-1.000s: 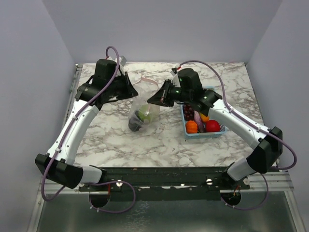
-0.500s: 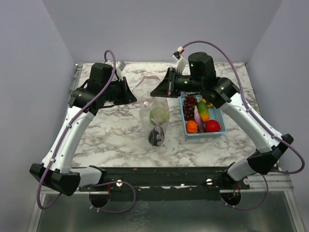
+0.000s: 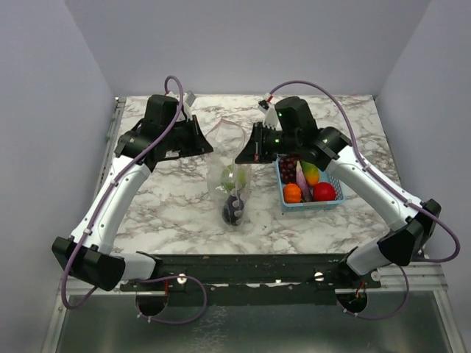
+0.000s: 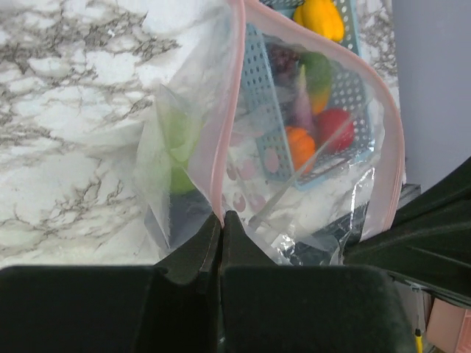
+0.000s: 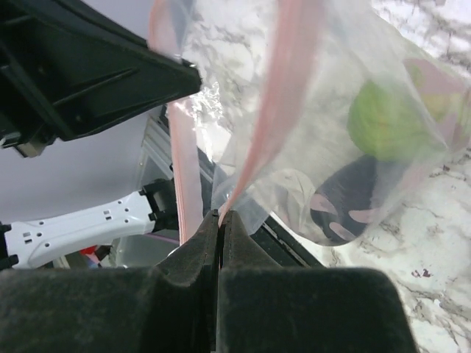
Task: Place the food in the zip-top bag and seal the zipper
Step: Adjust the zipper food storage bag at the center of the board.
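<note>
Clear bag (image 3: 234, 184), pink zipper (image 4: 224, 132); light-blue basket (image 3: 312, 207); white grey-veined table (image 3: 169, 209).

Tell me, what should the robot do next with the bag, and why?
Probably the right gripper should let go of the zip-top bag and go to the basket. It and the left gripper both pinch the bag's mouth, only a green piece and a dark piece are inside, and the tomato and pumpkin sit in the basket.

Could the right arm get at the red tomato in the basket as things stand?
Probably not yet: the right pincer is shut on the zip-top bag's zipper, holding it up. The tomato lies uncovered in the basket beside that arm; letting go would free the way.
</note>
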Controlling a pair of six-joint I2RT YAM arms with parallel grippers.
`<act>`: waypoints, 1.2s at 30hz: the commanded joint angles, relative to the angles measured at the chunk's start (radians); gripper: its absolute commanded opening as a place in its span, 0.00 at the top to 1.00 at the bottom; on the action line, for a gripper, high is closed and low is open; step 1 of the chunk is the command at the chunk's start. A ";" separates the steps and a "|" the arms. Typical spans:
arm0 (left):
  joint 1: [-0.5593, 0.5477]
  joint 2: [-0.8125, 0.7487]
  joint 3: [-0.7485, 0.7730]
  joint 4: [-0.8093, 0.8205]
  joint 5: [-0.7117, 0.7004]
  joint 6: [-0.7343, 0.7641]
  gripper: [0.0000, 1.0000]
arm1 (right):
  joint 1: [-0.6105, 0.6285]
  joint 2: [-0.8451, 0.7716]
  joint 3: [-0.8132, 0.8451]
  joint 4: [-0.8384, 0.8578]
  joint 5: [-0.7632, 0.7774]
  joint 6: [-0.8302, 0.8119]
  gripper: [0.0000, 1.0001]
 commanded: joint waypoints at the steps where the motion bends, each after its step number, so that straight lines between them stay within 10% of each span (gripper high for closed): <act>1: 0.001 0.021 0.115 0.057 0.023 -0.024 1.00 | 0.005 -0.010 0.115 -0.049 0.056 -0.053 0.99; 12: 0.001 -0.033 -0.135 0.179 -0.018 -0.081 1.00 | 0.004 -0.059 -0.229 0.151 0.075 0.015 0.99; 25: 0.000 -0.008 -0.052 0.192 0.031 -0.096 1.00 | 0.004 -0.092 -0.128 0.092 0.146 -0.022 0.43; 36: 0.000 0.009 -0.009 0.192 0.029 -0.101 1.00 | 0.005 -0.179 -0.028 -0.047 0.278 -0.089 0.29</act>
